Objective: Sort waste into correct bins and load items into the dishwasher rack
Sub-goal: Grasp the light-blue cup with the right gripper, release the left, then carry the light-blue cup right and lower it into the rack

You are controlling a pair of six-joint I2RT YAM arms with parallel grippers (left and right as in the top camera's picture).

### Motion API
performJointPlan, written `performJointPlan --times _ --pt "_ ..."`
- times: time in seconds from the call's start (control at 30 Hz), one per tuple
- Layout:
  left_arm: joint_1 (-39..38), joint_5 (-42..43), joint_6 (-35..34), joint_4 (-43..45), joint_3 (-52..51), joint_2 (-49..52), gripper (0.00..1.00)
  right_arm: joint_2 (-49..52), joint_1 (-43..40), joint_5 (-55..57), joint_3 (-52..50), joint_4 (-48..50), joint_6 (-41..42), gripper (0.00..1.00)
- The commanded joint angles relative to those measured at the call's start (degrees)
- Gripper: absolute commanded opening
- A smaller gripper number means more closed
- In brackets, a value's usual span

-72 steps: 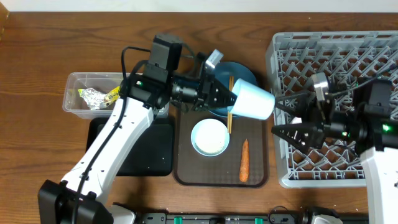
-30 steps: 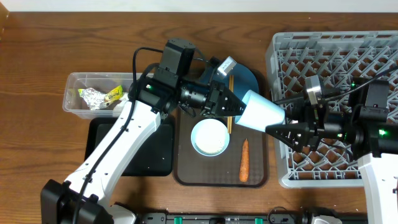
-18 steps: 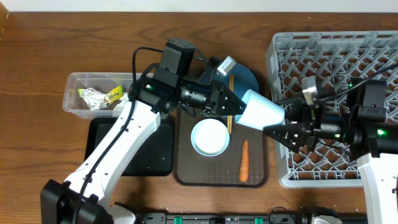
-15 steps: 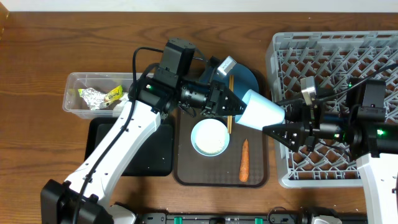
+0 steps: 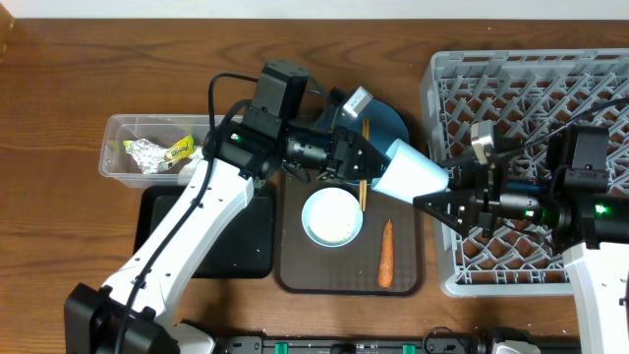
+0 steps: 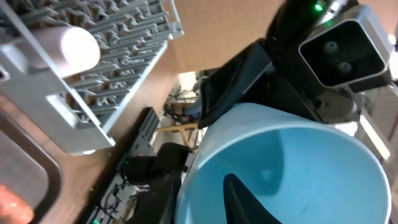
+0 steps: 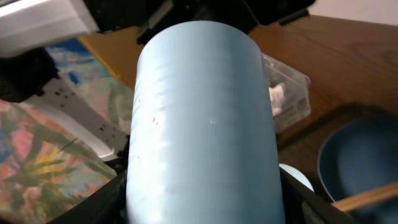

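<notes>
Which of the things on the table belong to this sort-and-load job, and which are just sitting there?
Part of the job: light blue cup, blue plate, white bowl, chopsticks, carrot, wrapper, clear tub, black tray, rack.
Just there: brown serving tray, table.

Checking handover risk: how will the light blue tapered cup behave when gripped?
The light blue tapered cup is probably light, held sideways in mid-air. Its smooth tapering wall could slip. Laid down sideways, it would likely roll.
</notes>
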Motion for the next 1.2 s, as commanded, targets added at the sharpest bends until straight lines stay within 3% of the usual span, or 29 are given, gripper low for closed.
performJointPlan --times 0.0,0.37,0.7,0.97,1.17 --pt "0.2 -4.9 1.2 0.1 0.2 -0.3 0.27 -0.5 0.7 4.9 0.8 -0.1 2.0 0.51" --pt "3.5 -23.6 4.8 -2.1 0.2 -0.3 0.32 -0.5 -0.9 26.1 1.1 3.9 20.8 0.46" --pt "4.0 -47.5 9.4 -10.6 0.2 -0.3 0.42 -0.1 -0.9 55.4 8.1 -1.2 32.1 0.46" --pt "4.0 -55.5 9.4 -13.4 0.2 -0.3 0.79 8.2 -0.9 66.8 21.2 -11.6 32.3 0.46" --pt "4.0 -55.5 9.4 -13.4 0.2 -0.3 0.9 17.6 -0.8 69.8 25.3 -13.9 32.0 0.45"
